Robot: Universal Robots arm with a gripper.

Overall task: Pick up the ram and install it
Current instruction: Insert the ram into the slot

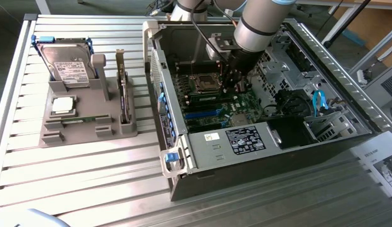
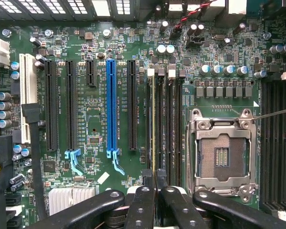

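Note:
In the wrist view the ram (image 2: 153,124) shows edge-on as a thin green strip. It stands in one of the black memory slots (image 2: 169,119) between the expansion slots and the empty processor socket (image 2: 222,152). My gripper (image 2: 154,177) is shut on one end of the ram's upper edge, with a black fingertip (image 2: 147,180) on each side. In the exterior view the gripper (image 1: 233,87) reaches straight down into the open computer case (image 1: 259,142), beside the socket (image 1: 204,82) on the motherboard (image 1: 237,101).
A blue expansion slot (image 2: 111,105) and several black ones lie beside the memory slots. Outside the case, a grey holder (image 1: 82,125) carries a hard drive (image 1: 68,64), a square processor chip (image 1: 63,105) and an upright card (image 1: 123,94). Cables and a drive cage (image 1: 322,113) fill the case's far side.

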